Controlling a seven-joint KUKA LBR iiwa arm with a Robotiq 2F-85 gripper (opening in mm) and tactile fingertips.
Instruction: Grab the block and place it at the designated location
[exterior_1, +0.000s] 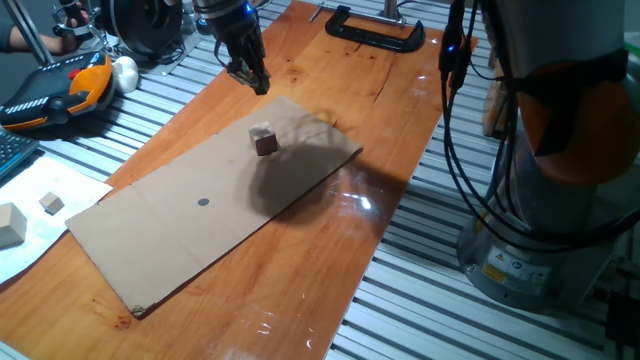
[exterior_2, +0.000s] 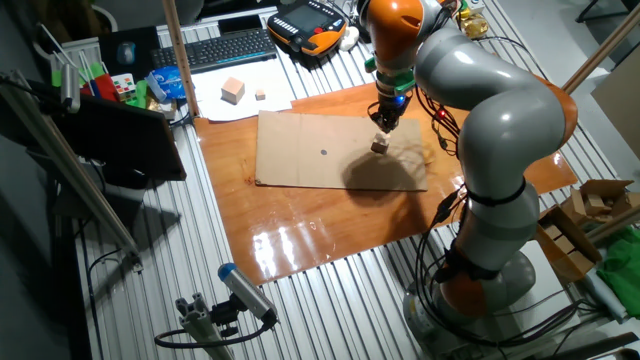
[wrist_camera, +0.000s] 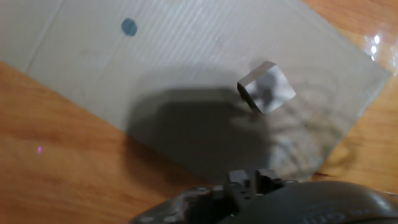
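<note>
Claw (exterior_1: 258, 80) was held above the block (exterior_1: 265, 140), grip state not discernible; dot (exterior_1: 203, 201) lay mid-cardboard (exterior_1: 150, 250).

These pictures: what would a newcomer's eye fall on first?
Probably the big grey and orange arm bending over the table. Next, the small cube alone on the cardboard sheet, with the pincer hanging above it and touching nothing. Then the dark dot, further along the sheet.
</note>
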